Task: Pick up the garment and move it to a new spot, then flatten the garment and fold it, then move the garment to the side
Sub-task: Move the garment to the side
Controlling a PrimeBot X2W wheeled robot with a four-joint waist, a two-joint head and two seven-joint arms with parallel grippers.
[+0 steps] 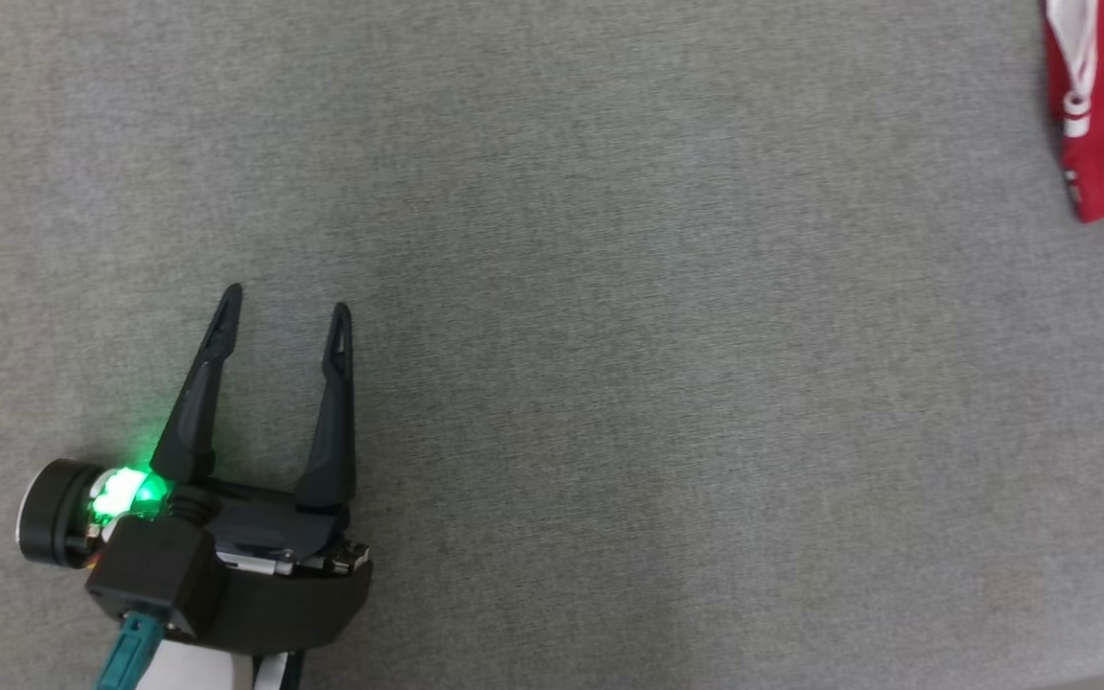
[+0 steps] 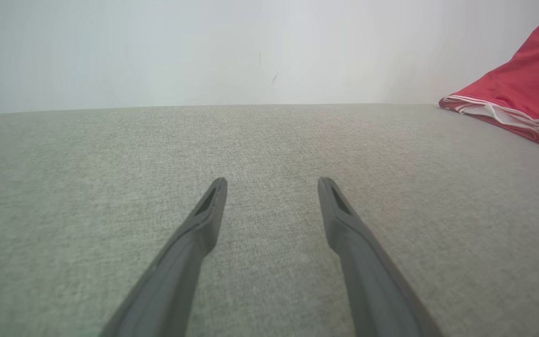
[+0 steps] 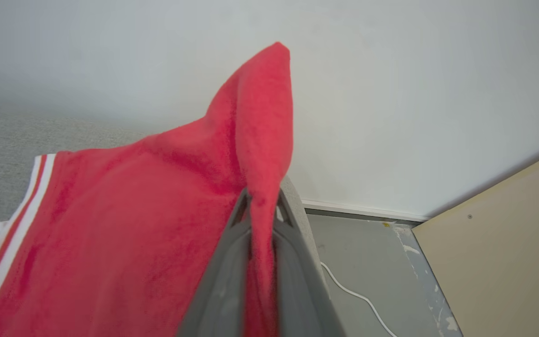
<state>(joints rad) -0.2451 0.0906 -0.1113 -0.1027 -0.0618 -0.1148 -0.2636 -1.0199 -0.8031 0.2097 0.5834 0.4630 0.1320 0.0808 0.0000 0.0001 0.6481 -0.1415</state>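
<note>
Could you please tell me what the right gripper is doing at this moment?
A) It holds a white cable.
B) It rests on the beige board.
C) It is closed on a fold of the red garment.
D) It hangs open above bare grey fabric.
C: in the right wrist view, the right gripper has its two fingers pinched together on a raised fold of the red garment, which peaks above the fingertips.

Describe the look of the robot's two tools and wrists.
Left tool: two long, tapered black fingers with slotted tips on a black body, a green light, a round black knob, a teal cable. Right tool: matching dark grey fingers.
</note>
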